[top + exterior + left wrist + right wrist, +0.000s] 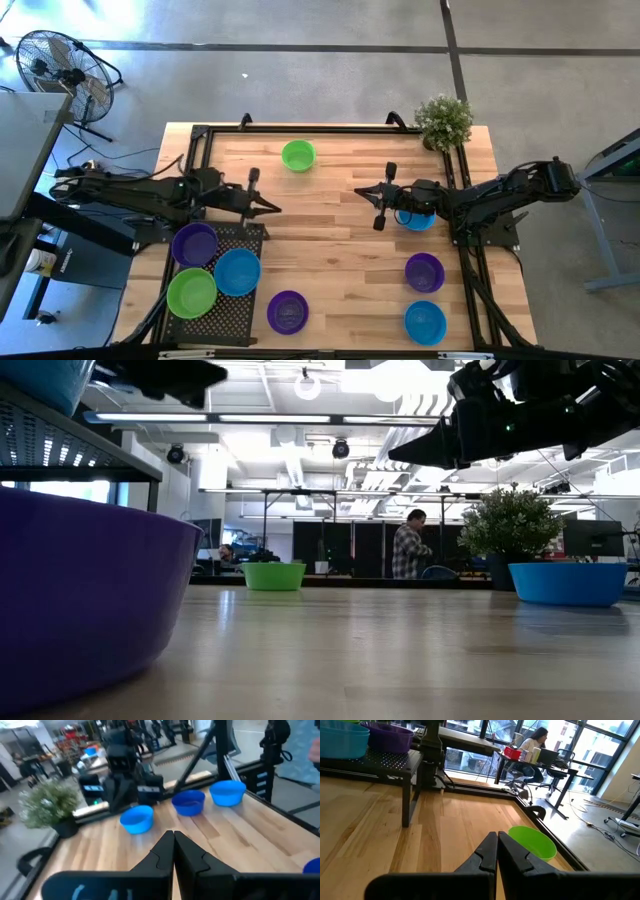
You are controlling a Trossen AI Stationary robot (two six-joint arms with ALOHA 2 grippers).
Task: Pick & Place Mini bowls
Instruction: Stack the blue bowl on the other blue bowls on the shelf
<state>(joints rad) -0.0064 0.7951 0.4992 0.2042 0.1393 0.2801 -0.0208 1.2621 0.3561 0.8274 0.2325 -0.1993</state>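
Note:
Several mini bowls show. On the bare table stand a green one (298,155) near the far edge, a blue one (417,219) partly under my right arm, a purple one (424,271), another blue (425,321) and a purple one (288,311) at the near edge. A purple (194,244), a blue (237,271) and a green bowl (191,292) sit on a black perforated rack (240,312). My left gripper (270,209) hovers shut beside the rack's far edge. My right gripper (360,190) hovers shut left of the blue bowl, its fingers (490,851) pointing left across the table.
A small potted plant (444,122) stands at the far right corner. A black frame (320,128) runs along the table's edges. Bare wood lies between the two grippers in the table's middle. A person (408,546) stands in the room beyond, and a fan (60,72) on the floor.

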